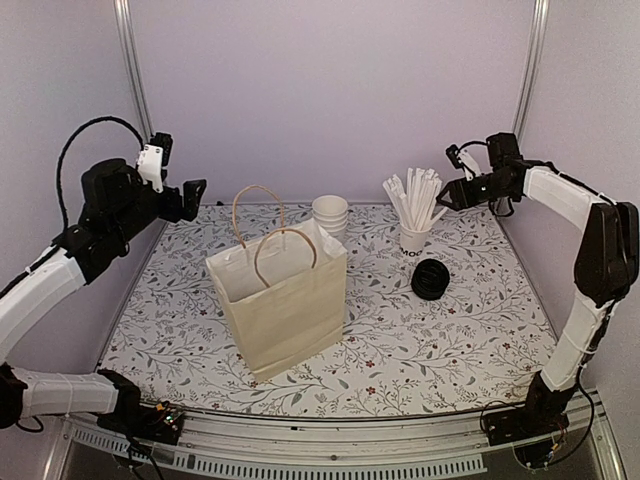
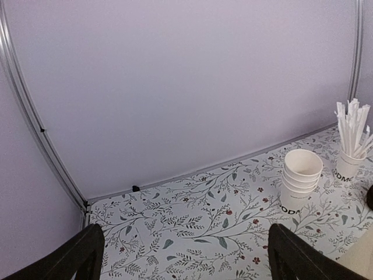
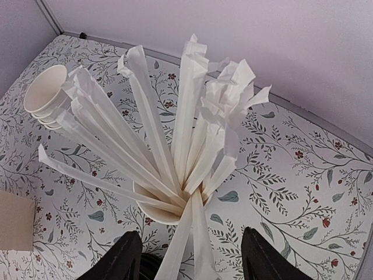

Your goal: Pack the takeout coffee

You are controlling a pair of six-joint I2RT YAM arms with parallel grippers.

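The takeout coffee shows as a stack of empty white paper cups [image 1: 330, 215] [image 2: 301, 178] [image 3: 44, 93] with black lettering, behind the bag. A stack of black lids [image 1: 431, 279] lies apart on the mat to the right. My left gripper [image 1: 196, 189] [image 2: 186, 263] is open and raised over the back-left corner, with nothing between its fingers. My right gripper [image 1: 446, 194] [image 3: 192, 263] hovers open just above the white cup of wrapped straws [image 1: 413, 235] [image 3: 169, 204]. Two straws lean up between its fingers without being pinched.
A tall cream paper bag [image 1: 285, 300] with loop handles stands open mid-table, left of the lids. The floral mat [image 1: 400, 340] covers the table. Walls and metal frame posts [image 1: 130, 60] close in the back and sides.
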